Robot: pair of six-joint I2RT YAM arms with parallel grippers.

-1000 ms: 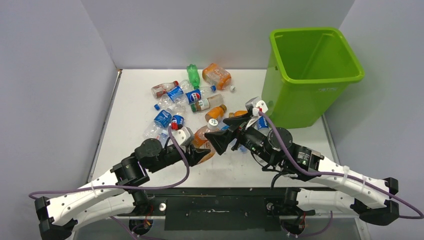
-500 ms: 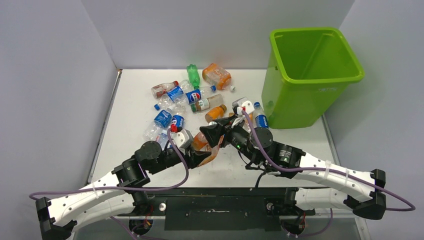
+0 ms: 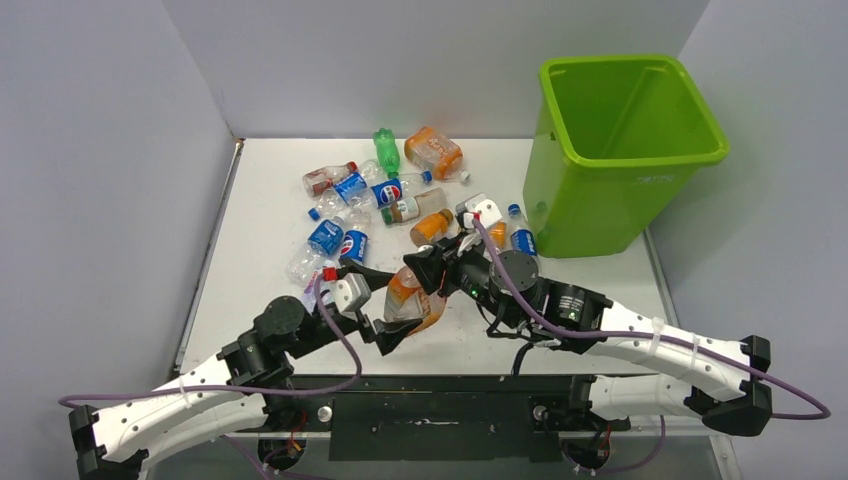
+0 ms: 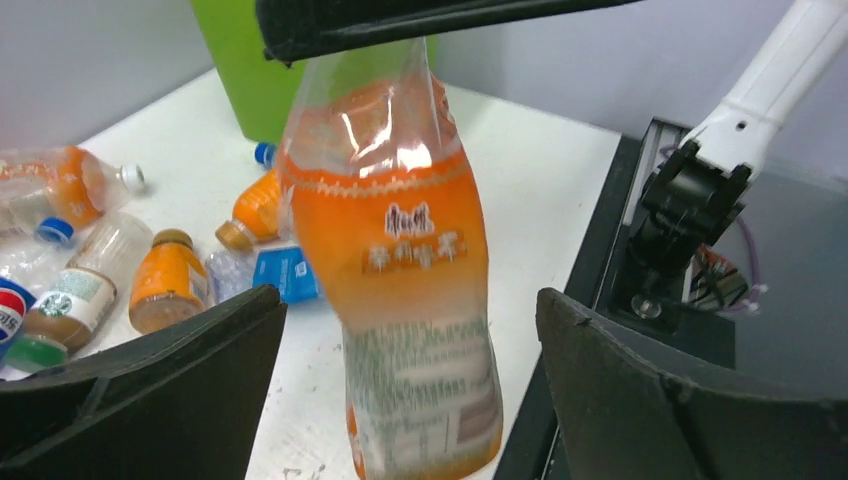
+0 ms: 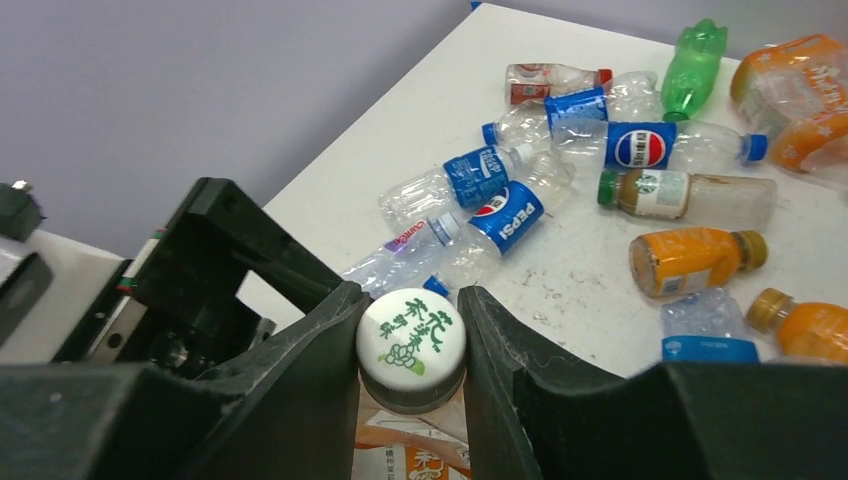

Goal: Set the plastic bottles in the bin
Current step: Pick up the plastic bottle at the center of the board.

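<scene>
One orange bottle (image 4: 410,250) | right hand (image 3: 428,272) clamps its cap (image 5: 411,332) | left hand (image 3: 380,308) gapes around its body, untouching | bin (image 3: 590,200) well apart

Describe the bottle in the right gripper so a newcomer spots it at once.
Midway along the table's near edge, the right gripper pinches a bottle by its white cap. Only it is cap-up, orange-labelled; the other bottles lie on their sides.

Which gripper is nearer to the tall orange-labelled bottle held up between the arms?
Right. The right gripper is shut on the cap of the orange-labelled bottle; the left gripper is open, one finger on either side of its body, not touching.
</scene>
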